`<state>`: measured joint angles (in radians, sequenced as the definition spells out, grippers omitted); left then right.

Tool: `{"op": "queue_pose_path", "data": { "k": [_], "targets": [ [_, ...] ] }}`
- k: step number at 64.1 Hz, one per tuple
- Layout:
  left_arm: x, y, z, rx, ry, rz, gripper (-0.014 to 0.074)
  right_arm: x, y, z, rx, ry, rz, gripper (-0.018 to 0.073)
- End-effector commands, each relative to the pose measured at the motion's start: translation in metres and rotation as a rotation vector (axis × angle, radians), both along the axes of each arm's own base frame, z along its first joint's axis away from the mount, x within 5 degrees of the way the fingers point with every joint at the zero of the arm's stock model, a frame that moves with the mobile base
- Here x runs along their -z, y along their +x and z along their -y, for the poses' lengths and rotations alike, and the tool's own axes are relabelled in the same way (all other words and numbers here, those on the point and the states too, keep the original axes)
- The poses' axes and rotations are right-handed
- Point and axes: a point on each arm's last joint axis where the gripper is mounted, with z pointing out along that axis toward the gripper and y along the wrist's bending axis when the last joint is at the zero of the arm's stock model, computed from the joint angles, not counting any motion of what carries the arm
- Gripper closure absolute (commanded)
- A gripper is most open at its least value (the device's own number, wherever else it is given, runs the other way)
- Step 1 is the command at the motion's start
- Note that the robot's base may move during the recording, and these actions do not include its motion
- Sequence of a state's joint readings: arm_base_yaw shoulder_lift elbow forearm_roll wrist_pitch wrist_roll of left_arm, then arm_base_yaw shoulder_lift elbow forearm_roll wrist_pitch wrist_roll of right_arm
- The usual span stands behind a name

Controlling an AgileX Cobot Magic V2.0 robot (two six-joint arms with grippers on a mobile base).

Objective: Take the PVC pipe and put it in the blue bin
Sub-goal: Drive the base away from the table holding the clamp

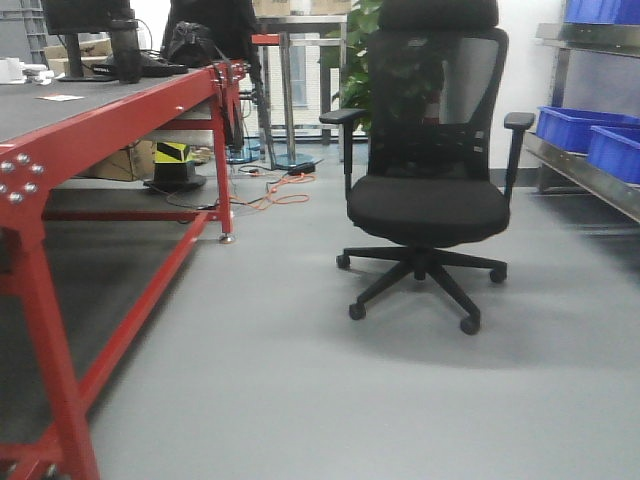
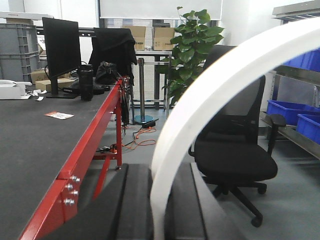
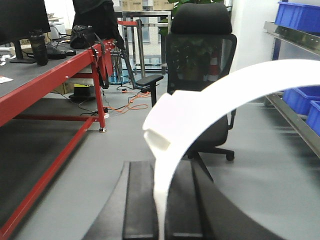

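The left gripper (image 2: 161, 169) has its dark pads (image 2: 135, 200) pressed against both sides of a white, arc-shaped plastic PVC pipe (image 2: 215, 80), which rises from between them and sweeps up to the right. The right gripper (image 3: 162, 169) looks clamped the same way on a second white arc (image 3: 225, 95), which has a stepped, flattened end on its left side. It is unclear whether these are two pieces.

The plastic should be light, stiff and smooth, so it is likely to pivot in a pinch. A hold low on the arc, as here, leaves a long free end to swing.

The blue plastic bins (image 1: 575, 128) sit on the grey steel shelf (image 1: 585, 178) along the right wall. A black mesh office chair (image 1: 430, 190) stands between, and the red-framed, dark-topped table (image 1: 120, 105) has its long edge on the left. The grey floor (image 1: 300, 380) ahead is open.
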<state>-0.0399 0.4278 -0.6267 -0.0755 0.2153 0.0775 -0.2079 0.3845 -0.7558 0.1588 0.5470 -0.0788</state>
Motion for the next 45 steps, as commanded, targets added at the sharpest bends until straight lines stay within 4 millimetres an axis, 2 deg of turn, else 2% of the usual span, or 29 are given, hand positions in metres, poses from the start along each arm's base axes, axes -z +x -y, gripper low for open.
{"op": "queue_pose_path", "data": {
  "k": [1, 45],
  "targets": [
    [-0.0037, -0.0022, 0.0003, 0.005, -0.004, 0.034, 0.0707, -0.0029, -0.0001, 0.0004, 0.005, -0.005, 0.033, 0.0721],
    [-0.0037, -0.0022, 0.0003, 0.005, -0.004, 0.034, 0.0707, -0.0029, -0.0001, 0.0004, 0.005, -0.005, 0.033, 0.0721]
  ]
}}
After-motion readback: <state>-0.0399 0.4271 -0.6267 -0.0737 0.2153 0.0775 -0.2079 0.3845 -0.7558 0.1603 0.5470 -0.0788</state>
